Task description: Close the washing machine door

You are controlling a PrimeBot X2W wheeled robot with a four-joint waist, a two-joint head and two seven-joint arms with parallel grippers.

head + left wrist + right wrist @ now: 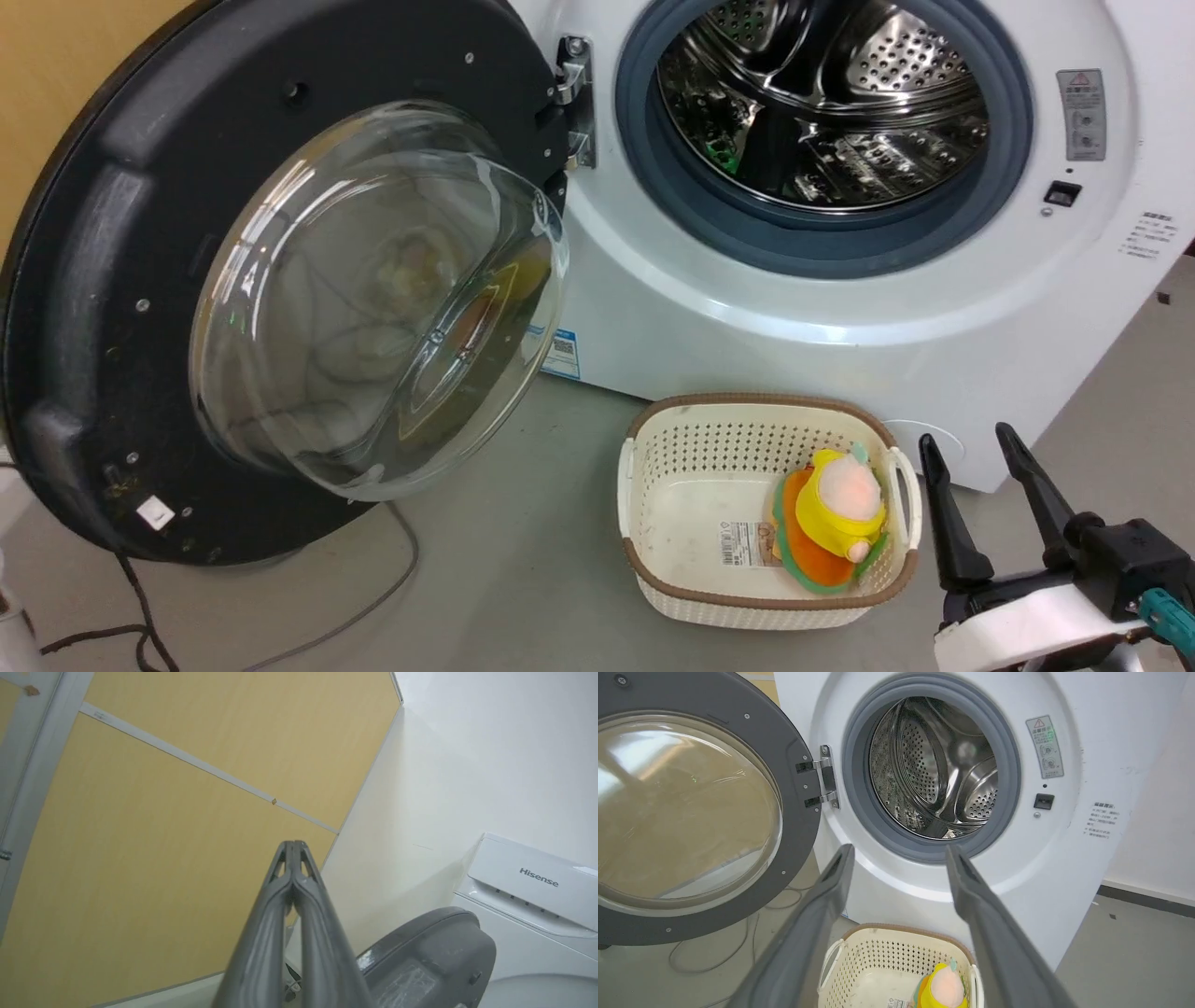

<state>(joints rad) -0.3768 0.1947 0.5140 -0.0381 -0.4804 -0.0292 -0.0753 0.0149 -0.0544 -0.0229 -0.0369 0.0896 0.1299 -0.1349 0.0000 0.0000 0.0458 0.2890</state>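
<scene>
Large round black-rimmed glass washing machine door [121, 243] hangs wide open, left of the white steel-drummed washing machine [747, 327]. Left gripper [293, 845] pinched shut, empty, beside door's edge; right gripper [964, 437] spread, empty (by cream perforated basket [653, 448]). Risk: the 2 shut fingers skid off rim, latch uncaught.

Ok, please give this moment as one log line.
washing machine door: wide open | left gripper: shut, empty | right gripper: open, empty, near basket | task: not done
</scene>
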